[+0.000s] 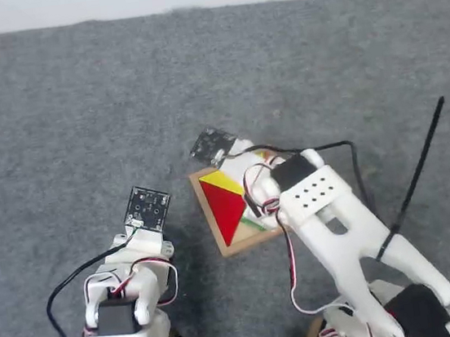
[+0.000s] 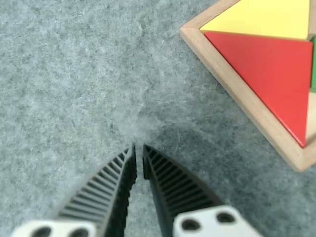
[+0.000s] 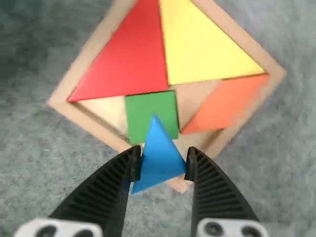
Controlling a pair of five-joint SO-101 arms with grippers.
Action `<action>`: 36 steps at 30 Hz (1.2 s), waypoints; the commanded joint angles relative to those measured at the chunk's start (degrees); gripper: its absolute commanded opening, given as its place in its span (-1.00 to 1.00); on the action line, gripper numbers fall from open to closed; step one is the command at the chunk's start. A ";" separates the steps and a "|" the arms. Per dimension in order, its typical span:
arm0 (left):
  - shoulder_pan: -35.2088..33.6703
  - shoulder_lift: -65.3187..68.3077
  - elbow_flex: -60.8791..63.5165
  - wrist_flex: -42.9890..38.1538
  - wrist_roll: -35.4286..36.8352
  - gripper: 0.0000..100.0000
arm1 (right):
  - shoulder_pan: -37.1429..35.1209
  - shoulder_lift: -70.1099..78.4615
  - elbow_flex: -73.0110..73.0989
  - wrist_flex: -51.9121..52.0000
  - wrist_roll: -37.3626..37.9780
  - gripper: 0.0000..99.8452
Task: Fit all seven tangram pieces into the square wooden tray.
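Currently the square wooden tray lies near the middle of the grey felt mat, turned corner-on to the arms.

Seated in the tray:
- large red triangle and large yellow triangle, edge to edge, filling the far half
- green square, one edge against the red triangle
- orange parallelogram, against the yellow triangle's edge and the rim

Bare tray floor shows in three patches, one on each side of the green square and one in the near corner.

The right gripper is clamped on a small blue triangle, one finger on each side of it. The piece sits over the tray's near corner with its tip overlapping the green square. Whether the tip touches the square or hangs above it cannot be told.

In the high view the right arm covers the tray's right half, so mainly the red and yellow pieces, a sliver of the green square and the left rim are visible there.

The left gripper is closed on nothing, its tips nearly touching. It sits over open mat beside the tray's left rim and clear of it. In the left wrist view the tray is cut off at the frame edge. Open mat surrounds the tray on its left and far sides.
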 commanded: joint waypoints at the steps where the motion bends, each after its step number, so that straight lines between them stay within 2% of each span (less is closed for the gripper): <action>1: -0.26 -0.97 -0.57 0.18 -0.44 -0.96 | -0.84 1.63 -0.53 -1.63 4.22 -0.79; 10: -0.26 -0.97 -0.57 0.18 -0.44 -0.96 | -0.84 4.79 -0.79 -4.62 9.93 -0.79; 18: -0.26 -0.97 -0.57 0.18 -0.44 -0.96 | -1.10 4.79 -1.23 -4.70 21.71 -0.79; 27: -0.26 -0.97 -0.57 0.18 -0.44 -0.96 | -1.19 12.88 -6.95 -4.18 22.24 -0.79; 36: -0.26 -0.97 -0.57 0.18 -0.44 -0.96 | -3.91 22.64 -15.21 -3.21 27.43 -0.79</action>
